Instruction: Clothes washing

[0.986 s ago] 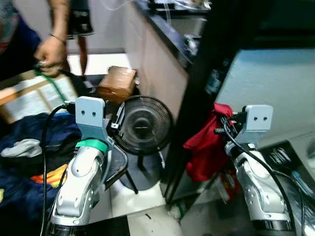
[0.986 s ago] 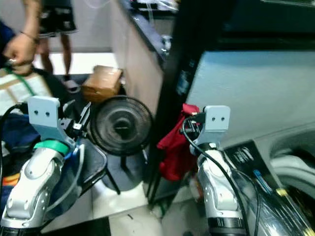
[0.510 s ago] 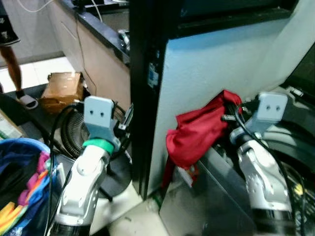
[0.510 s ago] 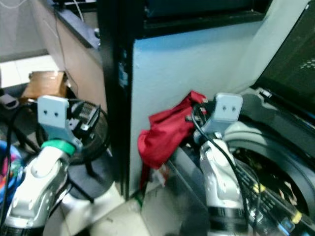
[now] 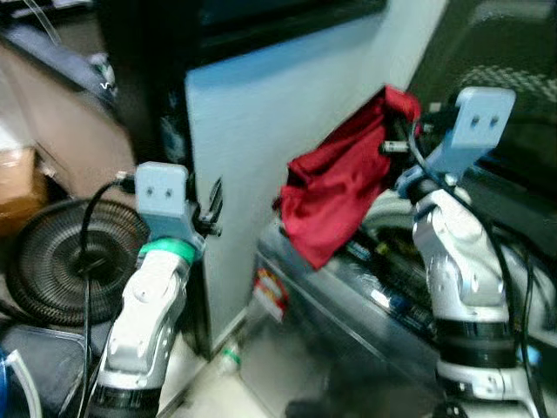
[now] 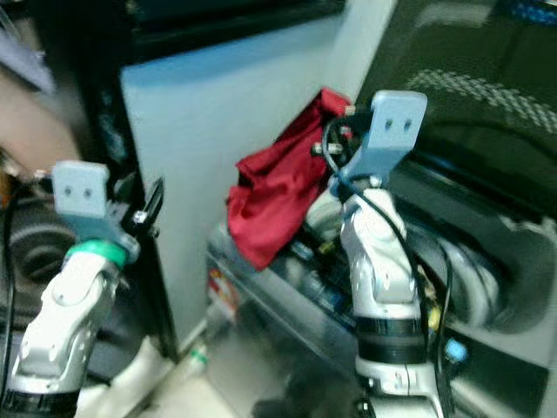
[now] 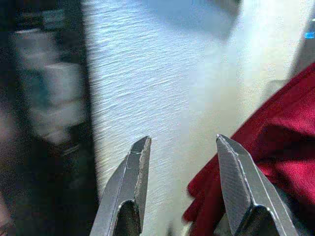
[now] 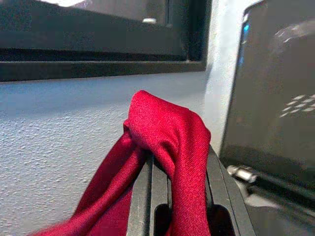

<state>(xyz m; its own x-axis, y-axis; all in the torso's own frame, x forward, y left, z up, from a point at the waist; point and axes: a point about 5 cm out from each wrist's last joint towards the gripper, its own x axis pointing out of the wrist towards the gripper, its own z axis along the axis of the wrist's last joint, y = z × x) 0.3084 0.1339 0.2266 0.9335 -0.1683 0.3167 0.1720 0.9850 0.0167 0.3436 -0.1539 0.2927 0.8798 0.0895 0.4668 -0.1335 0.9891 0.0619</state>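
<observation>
A red garment (image 5: 335, 196) hangs from my right gripper (image 5: 396, 131), which is shut on its upper fold; the cloth (image 8: 170, 147) drapes over the fingers in the right wrist view. It dangles above the front edge of a top-loading washing machine (image 6: 474, 279) whose dark lid (image 6: 470, 78) stands raised. My left gripper (image 7: 179, 162) is open and holds nothing, level with a pale wall (image 7: 162, 73), with the red garment (image 7: 266, 147) off to one side of it.
A black floor fan (image 5: 57, 261) stands at the lower left beside a dark post (image 5: 144, 78). The pale wall (image 5: 261, 122) rises right behind my left gripper. A small bottle (image 5: 224, 357) lies on the floor by the machine's base.
The camera has swung right: the fan and basket slid left and the washer with its raised lid came into view. My right gripper carried the red garment higher, over the machine.
</observation>
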